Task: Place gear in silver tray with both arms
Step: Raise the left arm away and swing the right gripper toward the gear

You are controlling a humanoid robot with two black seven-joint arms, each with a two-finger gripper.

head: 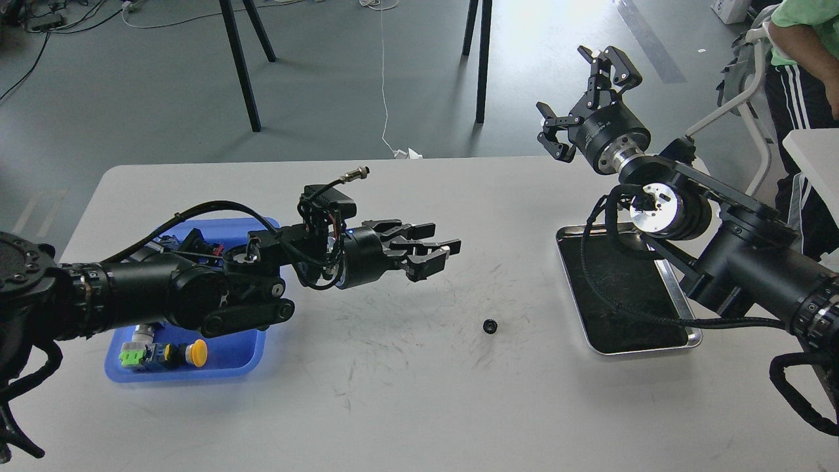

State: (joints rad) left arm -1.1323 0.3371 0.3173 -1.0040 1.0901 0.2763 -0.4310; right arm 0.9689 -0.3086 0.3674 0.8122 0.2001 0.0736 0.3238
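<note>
A small black gear (489, 325) lies alone on the white table, between my two arms. My left gripper (435, 249) hovers up and to the left of it, open and holding nothing. The silver tray (645, 349) with its dark inside sits at the right, to the right of the gear; my right arm covers part of it. My right gripper (566, 98) is raised over the table's far edge beyond the tray, with its fingers spread wide and nothing between them.
A blue plastic tray (183, 373) with small coloured parts sits at the left under my left arm. A person (803, 39) stands at the far right beside a second white table (816, 154). Black stand legs (239, 65) rise from the floor beyond the table.
</note>
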